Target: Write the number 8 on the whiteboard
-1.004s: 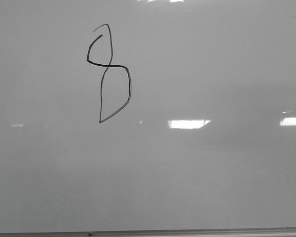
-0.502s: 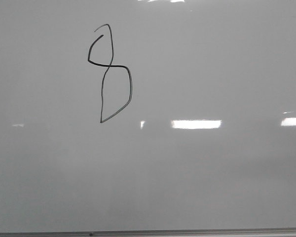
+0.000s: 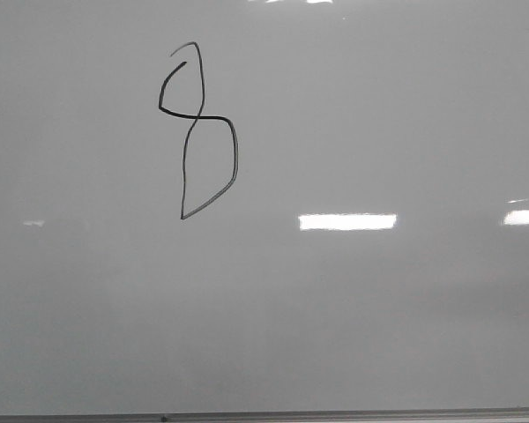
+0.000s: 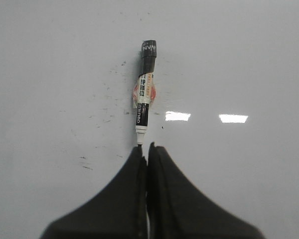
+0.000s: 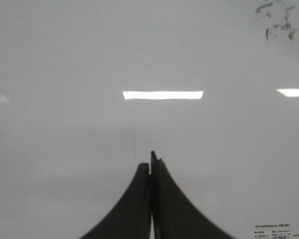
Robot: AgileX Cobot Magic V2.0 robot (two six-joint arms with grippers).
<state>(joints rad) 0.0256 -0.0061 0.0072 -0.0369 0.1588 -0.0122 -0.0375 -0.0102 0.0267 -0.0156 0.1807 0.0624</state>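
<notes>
The whiteboard [image 3: 379,308] is marked with the number 8 [image 3: 198,132] well above its metal bottom edge, so the remaining step is judged best done by drawing the marker [image 4: 145,94] straight off without smudging. The marker is clenched by the left gripper [image 4: 146,149], extending beyond its closed fingertips, while the right gripper [image 5: 151,162] is pressed shut on nothing visible, pointed at the board.

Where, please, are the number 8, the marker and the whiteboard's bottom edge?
number 8 [image 3: 198,117]: front view, crossing of its loops.
marker [image 4: 144,107]: left wrist view, labelled barrel.
whiteboard [image 3: 353,412]: front view, metal bottom edge.

Both grippers — left gripper [image 4: 144,148], right gripper [image 5: 150,158] — jaws pressed together.
</notes>
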